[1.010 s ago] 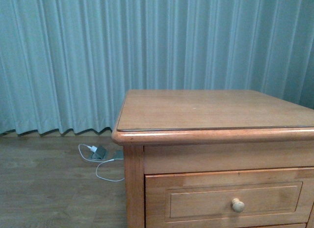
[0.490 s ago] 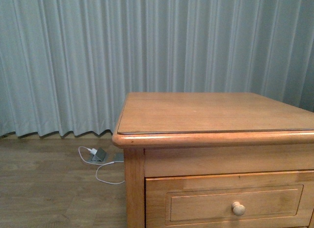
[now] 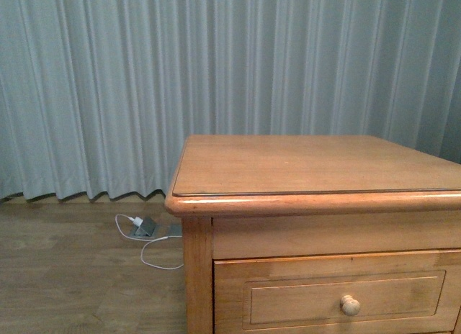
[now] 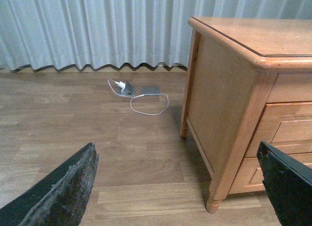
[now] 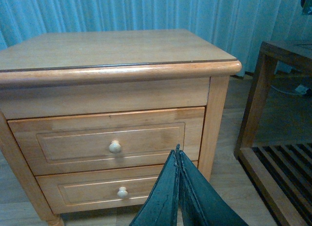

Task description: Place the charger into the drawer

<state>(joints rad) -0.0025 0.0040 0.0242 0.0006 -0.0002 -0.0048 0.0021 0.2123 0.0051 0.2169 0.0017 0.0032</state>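
The charger is on the floor, in view in the front and left wrist views. The drawer (image 3: 331,298) is the upper one of a honey-coloured wooden cabinet (image 3: 310,165); it is shut, with a round wooden knob (image 3: 350,304). It also shows in the right wrist view (image 5: 73,143), with its knob (image 5: 115,147). My right gripper (image 5: 178,153) is shut and empty, in front of the cabinet near its right front leg, level with the lower drawer. My left gripper (image 4: 175,153) is open and empty, low over the floor by the cabinet's left front corner. Neither gripper shows in the front view.
The charger, a white plug with a white cable and a grey device (image 3: 144,224), lies on the wooden floor by the curtain, also in the left wrist view (image 4: 127,87). A similar lower drawer (image 5: 78,194) is shut. A dark slatted wooden piece (image 5: 273,138) stands right of the cabinet.
From one second ago to half a second ago the cabinet shifted slightly lower in the front view. Nothing has visibly moved since.
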